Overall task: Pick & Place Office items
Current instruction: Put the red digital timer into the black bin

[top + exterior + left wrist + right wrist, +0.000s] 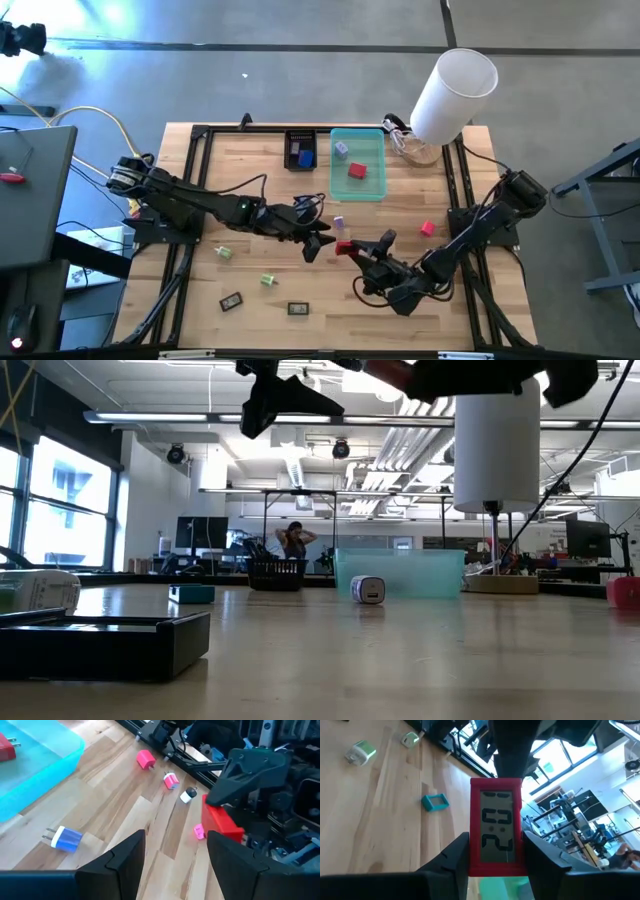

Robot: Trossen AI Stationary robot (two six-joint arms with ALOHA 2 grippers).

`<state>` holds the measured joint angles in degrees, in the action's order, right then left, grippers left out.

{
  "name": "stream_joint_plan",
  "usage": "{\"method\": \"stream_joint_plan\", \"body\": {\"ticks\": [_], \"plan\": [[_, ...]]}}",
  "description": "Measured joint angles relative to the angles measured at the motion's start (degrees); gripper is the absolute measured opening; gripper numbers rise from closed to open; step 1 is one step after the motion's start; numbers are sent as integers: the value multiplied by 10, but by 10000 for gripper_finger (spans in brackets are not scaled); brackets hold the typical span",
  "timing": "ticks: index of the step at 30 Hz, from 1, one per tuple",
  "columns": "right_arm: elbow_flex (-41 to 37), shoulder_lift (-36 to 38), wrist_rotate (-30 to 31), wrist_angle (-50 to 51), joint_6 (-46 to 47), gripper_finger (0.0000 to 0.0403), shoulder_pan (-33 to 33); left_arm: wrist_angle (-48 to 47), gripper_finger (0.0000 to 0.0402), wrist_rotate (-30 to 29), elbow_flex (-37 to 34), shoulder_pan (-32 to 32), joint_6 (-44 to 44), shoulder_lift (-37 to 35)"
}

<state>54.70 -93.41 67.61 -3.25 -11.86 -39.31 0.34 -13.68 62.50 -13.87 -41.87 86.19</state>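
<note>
While gripped by right pincer (pixel 495 852), red clock (pixel 496 827) reads "20"

pale planked wooden table (pixel 300 280) with a smooth satin grain under me, translucent glossy teal plastic tray (pixel 375 180), my matt black plastic fingers (pixel 120 857), glossy red plastic clock (pixel 496 827)

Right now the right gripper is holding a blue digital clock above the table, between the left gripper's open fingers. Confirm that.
One thing is wrong: the colour. The digital clock shut in the right gripper is red, not blue, as the right wrist view shows. The rest stands: it is held above the table, beside the left gripper with its open fingers.
</note>
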Motion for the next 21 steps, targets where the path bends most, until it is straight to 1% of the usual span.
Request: {"method": "stream_joint_plan", "body": {"ticks": [7,13,21], "plan": [[0,11,-3,5,-4,138,4,9,207,1,0,-3,0,0],[0,11,-6,32,18,138,4,35,207,2,0,-8,-1,0],[0,11,-17,26,12,138,14,41,207,3,0,-14,-1,0]]}}
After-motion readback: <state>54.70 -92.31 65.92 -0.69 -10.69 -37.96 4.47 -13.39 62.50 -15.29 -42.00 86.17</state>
